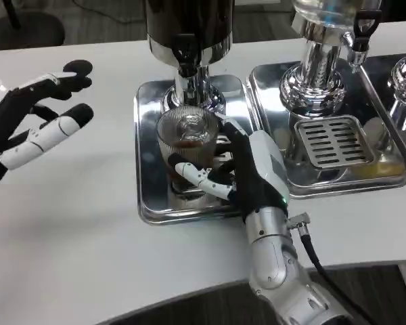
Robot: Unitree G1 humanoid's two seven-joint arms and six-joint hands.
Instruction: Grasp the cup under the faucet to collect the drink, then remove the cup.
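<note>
A clear ribbed glass cup (pixel 187 143) stands on the silver drip tray (pixel 149 115) right under the faucet (pixel 189 68) of the dark drink dispenser (pixel 188 24). A little dark drink shows in its bottom. My right hand (pixel 247 172) grips the cup from the right, its fingers wrapped around the front and side of the glass. My left hand (pixel 37 122) hovers over the white table at the left, fingers spread, holding nothing, well apart from the cup.
A second dispenser (pixel 325 61) stands to the right on its own tray with a slotted grille (pixel 333 141). A third tray edge (pixel 402 95) shows at far right. A black cable (pixel 325 267) runs from my right wrist.
</note>
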